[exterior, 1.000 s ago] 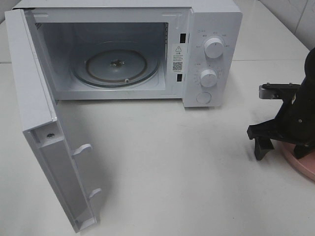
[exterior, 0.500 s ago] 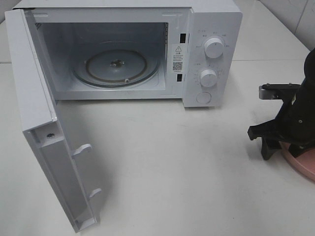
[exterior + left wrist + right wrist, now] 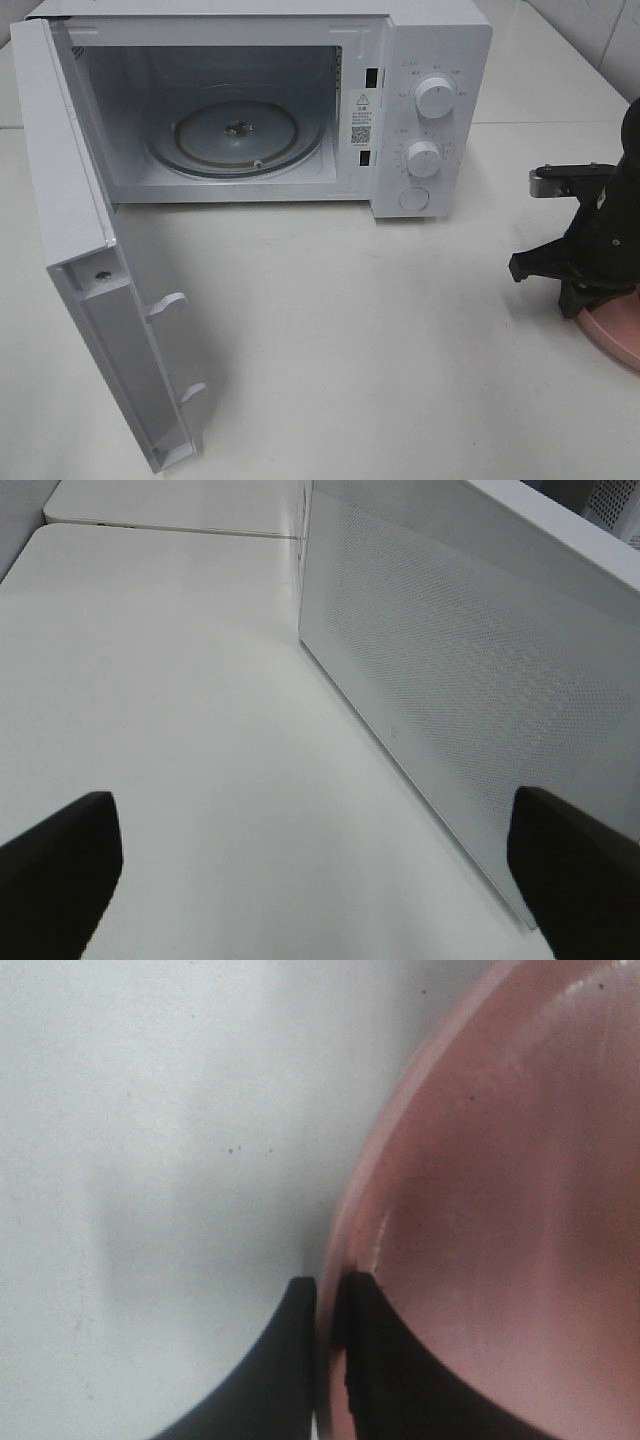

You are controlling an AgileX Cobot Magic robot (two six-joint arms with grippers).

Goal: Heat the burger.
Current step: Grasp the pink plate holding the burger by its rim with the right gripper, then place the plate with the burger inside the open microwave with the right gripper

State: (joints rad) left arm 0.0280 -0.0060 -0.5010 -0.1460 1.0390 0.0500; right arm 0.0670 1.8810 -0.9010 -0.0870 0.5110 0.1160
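The burger is out of view in every frame. At the right edge of the table lies a round pink plate, with my right arm over most of it. My right gripper is shut on the plate's rim; the right wrist view shows the right gripper with one finger outside the pink plate and one inside. My left gripper is open with nothing between its fingers, and it does not show in the exterior view. It points at the outer face of the microwave door.
A white microwave stands at the back of the white table. Its door swings out to the left toward the front edge. The glass turntable inside carries nothing. Two knobs and a button sit on its right panel.
My right gripper's fingers have closed from wide apart onto the pink plate's rim, shifting slightly right. The left arm and the microwave have not moved.
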